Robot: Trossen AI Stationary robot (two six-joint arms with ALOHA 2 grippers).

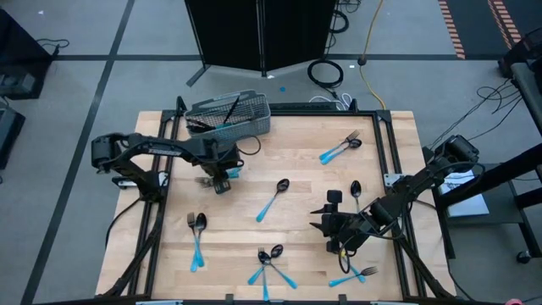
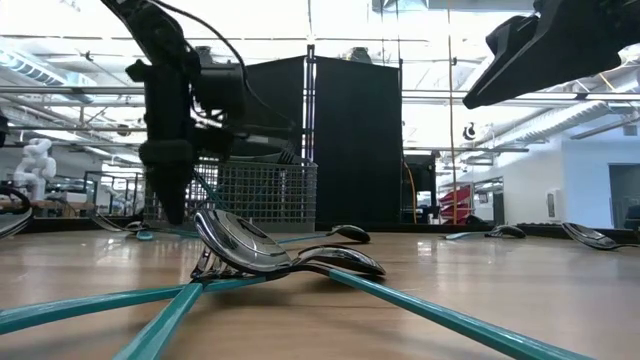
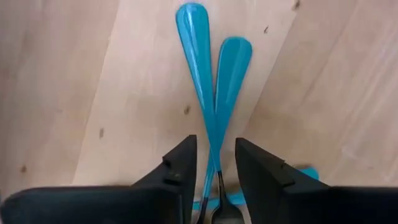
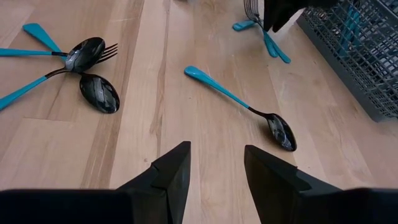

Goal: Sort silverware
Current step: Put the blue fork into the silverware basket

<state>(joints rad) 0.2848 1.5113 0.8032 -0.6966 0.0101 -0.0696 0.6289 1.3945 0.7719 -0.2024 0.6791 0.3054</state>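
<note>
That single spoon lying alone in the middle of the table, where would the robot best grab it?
Probably mid-handle, coming straight down. The spoon lies flat with bare wood all round it, and its slim blue handle fits between fingers set across it; the rounded bowl would likely slip. The right gripper, open, faces it.

No legible text, label, brand, number or sign is found in any view. Nothing is written or printed on the wooden table (image 1: 296,169), on the mesh basket (image 1: 229,117) or on the blue-handled silverware (image 1: 271,202). Striped markings are noted on the floor (image 1: 457,34) at the far edge of the high view, but no characters can be read in them.
</note>
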